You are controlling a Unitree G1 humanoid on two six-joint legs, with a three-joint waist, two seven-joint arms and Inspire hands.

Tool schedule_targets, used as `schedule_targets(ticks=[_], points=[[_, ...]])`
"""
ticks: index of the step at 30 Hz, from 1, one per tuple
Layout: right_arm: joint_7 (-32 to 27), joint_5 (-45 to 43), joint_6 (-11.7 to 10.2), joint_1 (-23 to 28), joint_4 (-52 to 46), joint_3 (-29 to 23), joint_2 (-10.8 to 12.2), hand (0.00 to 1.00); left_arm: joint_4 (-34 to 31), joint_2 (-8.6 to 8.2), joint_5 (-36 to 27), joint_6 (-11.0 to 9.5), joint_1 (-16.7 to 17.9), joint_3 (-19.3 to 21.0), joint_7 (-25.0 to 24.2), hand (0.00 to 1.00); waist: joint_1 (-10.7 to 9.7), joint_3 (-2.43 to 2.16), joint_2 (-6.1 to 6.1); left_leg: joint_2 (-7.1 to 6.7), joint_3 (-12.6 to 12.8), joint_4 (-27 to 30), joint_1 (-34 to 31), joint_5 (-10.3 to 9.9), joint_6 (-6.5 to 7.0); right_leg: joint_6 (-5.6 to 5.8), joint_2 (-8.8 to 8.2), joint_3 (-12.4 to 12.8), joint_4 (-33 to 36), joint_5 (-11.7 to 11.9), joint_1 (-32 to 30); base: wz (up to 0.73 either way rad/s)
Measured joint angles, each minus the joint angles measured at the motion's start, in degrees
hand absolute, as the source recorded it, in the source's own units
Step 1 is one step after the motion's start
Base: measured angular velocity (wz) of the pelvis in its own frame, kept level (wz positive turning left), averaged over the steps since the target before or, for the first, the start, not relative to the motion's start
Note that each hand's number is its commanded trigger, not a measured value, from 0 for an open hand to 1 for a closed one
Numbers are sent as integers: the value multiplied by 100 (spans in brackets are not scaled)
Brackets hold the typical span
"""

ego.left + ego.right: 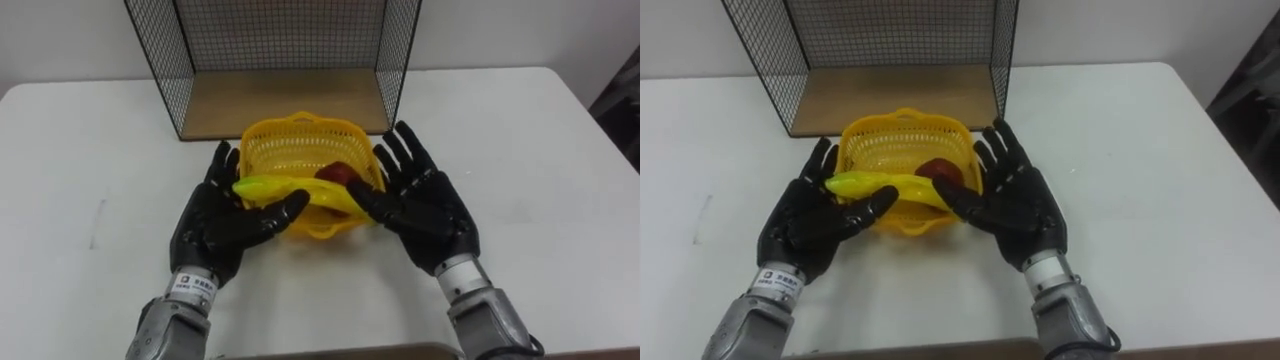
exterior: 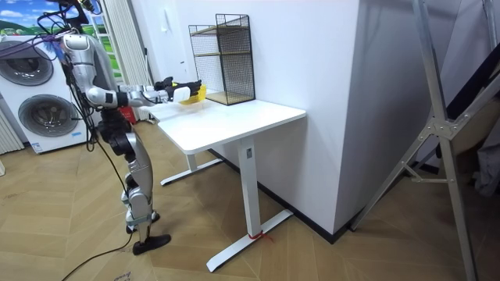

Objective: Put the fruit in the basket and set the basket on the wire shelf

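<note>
A yellow plastic basket (image 1: 300, 140) is held up above the white table (image 1: 560, 200) just in front of the wire shelf (image 1: 290, 100). A red apple (image 1: 338, 173) lies inside it, and a yellow banana (image 1: 270, 188) rests across its near rim. My left hand (image 1: 215, 225) lies flat against the basket's left side and my right hand (image 1: 430, 205) against its right side. Both are open, fingers straight, with the thumbs reaching in along the front over the banana. The basket is off the table.
The shelf is a black mesh cage with a wooden floor, open toward me, at the table's far edge by the wall. In the room view I stand at the table's end with both arms stretched forward. Washing machines (image 2: 39, 109) stand behind me.
</note>
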Motion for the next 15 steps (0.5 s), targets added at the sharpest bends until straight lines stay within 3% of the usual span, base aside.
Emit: schedule_targets(ticks=[8,15], points=[[2,153,-163,-22,-288,0,6,0,-411,0,-3,-145,-5,18,0,0,-6,-8,12,0,4,-9,32,0,0,0,-3,5,-12,0,28,0],[2,149,-172,-18,-288,7,8,0,-426,-11,1,-207,-36,49,0,0,-8,-8,13,11,58,-16,72,0,0,-7,12,63,-9,8,41,-4]])
